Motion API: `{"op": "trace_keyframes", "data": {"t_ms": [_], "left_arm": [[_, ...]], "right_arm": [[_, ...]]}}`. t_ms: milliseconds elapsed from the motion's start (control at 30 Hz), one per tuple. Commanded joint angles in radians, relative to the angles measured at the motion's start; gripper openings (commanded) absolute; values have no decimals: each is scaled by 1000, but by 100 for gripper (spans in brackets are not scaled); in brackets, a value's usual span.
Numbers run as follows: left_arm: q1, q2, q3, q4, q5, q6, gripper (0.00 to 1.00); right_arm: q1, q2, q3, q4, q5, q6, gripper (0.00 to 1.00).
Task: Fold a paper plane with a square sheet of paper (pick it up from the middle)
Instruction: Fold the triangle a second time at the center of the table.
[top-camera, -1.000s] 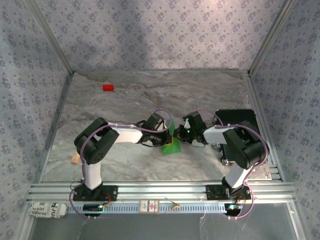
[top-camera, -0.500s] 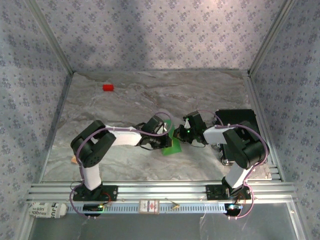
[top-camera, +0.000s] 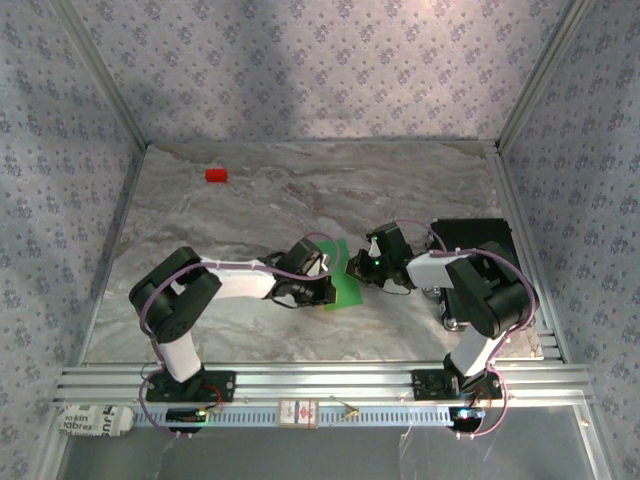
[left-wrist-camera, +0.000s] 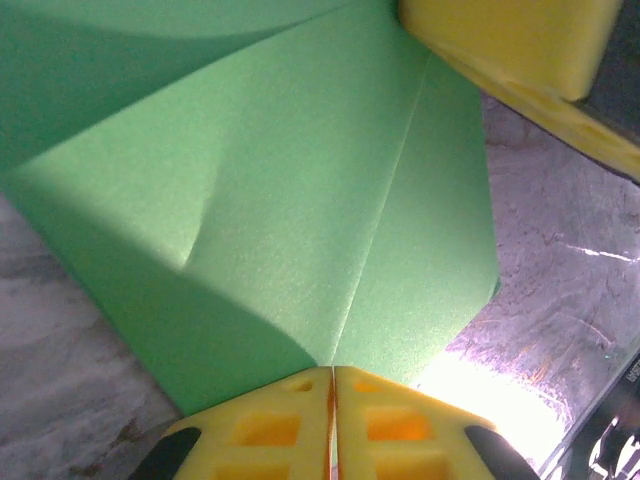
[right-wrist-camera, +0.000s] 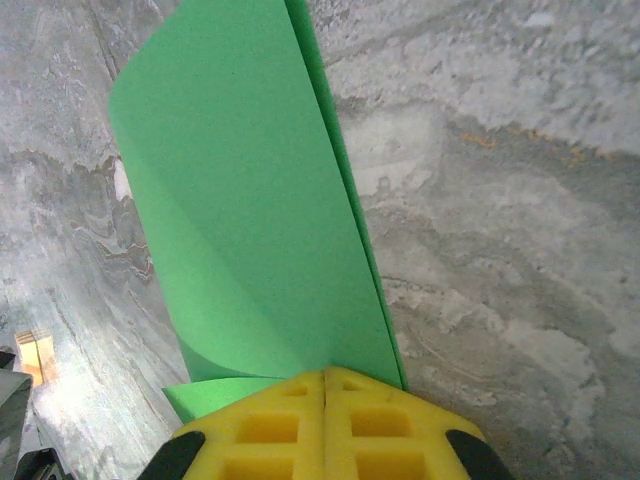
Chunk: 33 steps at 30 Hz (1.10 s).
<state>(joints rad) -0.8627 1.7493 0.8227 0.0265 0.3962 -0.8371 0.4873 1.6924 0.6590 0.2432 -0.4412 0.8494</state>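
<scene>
The square sheet of paper (top-camera: 346, 284), bright green and partly folded, lies on the table between my two grippers near the table's middle. In the left wrist view the paper (left-wrist-camera: 300, 200) has a straight crease running down into my left gripper (left-wrist-camera: 333, 374), whose yellow jaws are shut on its lower edge. The right gripper's yellow fingers (left-wrist-camera: 520, 45) show at the top right corner of that view. In the right wrist view the paper (right-wrist-camera: 250, 200) curls up from my right gripper (right-wrist-camera: 325, 376), shut on its opposite edge. From above, the left gripper (top-camera: 324, 287) and right gripper (top-camera: 363, 268) face each other across the sheet.
A small red block (top-camera: 216, 175) lies at the far left of the marble table (top-camera: 260, 200). A black box (top-camera: 480, 238) sits at the right behind the right arm. A small tan piece (right-wrist-camera: 35, 351) lies on the table left of the sheet. Patterned walls enclose the table.
The left arm's elbow has swung out to the left and lower, and its wrist has turned. The green sheet now lies flatter between the grippers. The right arm has held still.
</scene>
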Motion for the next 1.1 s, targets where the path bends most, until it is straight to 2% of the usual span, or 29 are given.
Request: {"op": "trace_keyframes", "data": {"t_ms": [0, 400, 633, 800, 1067], "left_arm": [[-18, -33, -30, -92, 18, 38, 10], [-29, -97, -65, -139, -7, 63, 9], [-7, -208, -40, -30, -12, 12, 9], [55, -132, -22, 34, 13, -23, 9], [63, 8, 18, -9, 9, -6, 4]], "right_arm": [[1, 21, -20, -102, 89, -1, 0], [2, 10, -20, -104, 87, -1, 0], [4, -6, -15, -97, 78, 4, 0], [5, -8, -10, -96, 75, 4, 0], [2, -19, 6, -93, 59, 1, 0]]}}
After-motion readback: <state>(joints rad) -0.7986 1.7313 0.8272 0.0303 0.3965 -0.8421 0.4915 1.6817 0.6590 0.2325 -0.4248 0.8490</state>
